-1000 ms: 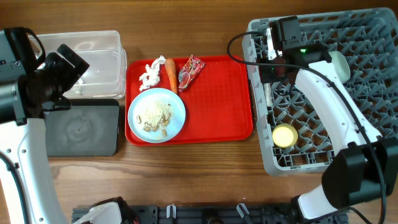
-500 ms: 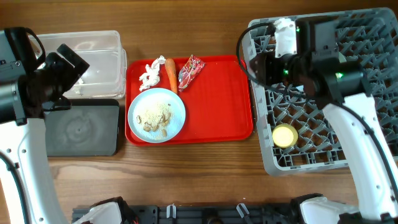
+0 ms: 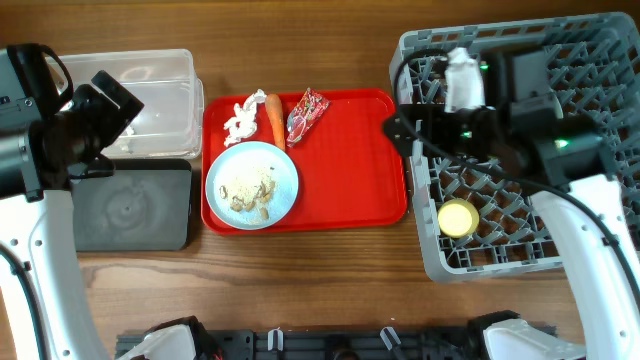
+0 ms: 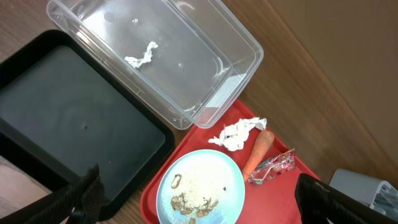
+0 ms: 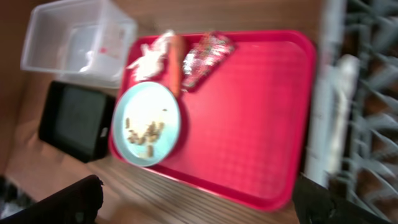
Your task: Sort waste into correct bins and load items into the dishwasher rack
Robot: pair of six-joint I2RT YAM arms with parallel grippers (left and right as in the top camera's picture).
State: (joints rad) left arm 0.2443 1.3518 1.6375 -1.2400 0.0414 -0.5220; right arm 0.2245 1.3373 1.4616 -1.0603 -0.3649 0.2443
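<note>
On the red tray (image 3: 350, 170), a light blue plate (image 3: 252, 185) holds beige food scraps (image 4: 199, 193). Behind it lie a crumpled white tissue (image 3: 240, 118), an orange carrot piece (image 3: 274, 120) and a red snack wrapper (image 3: 307, 113). The clear tub (image 3: 150, 100) holds a tissue scrap (image 4: 142, 55); the black tray (image 3: 130, 205) sits in front of it. A yellow cup (image 3: 458, 217) stands in the grey dishwasher rack (image 3: 600, 60). My right gripper (image 3: 400, 128) hangs open and holds nothing at the rack's left edge, above the tray's right rim. My left gripper (image 3: 110, 105) is open, high over the bins.
The right arm (image 3: 520, 110) covers the rack's back left part. In the blurred right wrist view a white elongated piece (image 5: 341, 106) lies along the rack's left side. Bare wooden table (image 3: 330, 290) runs in front of the tray.
The right gripper has opened, and its arm has swung across the rack's back left toward the tray's edge. The left arm has not moved.
</note>
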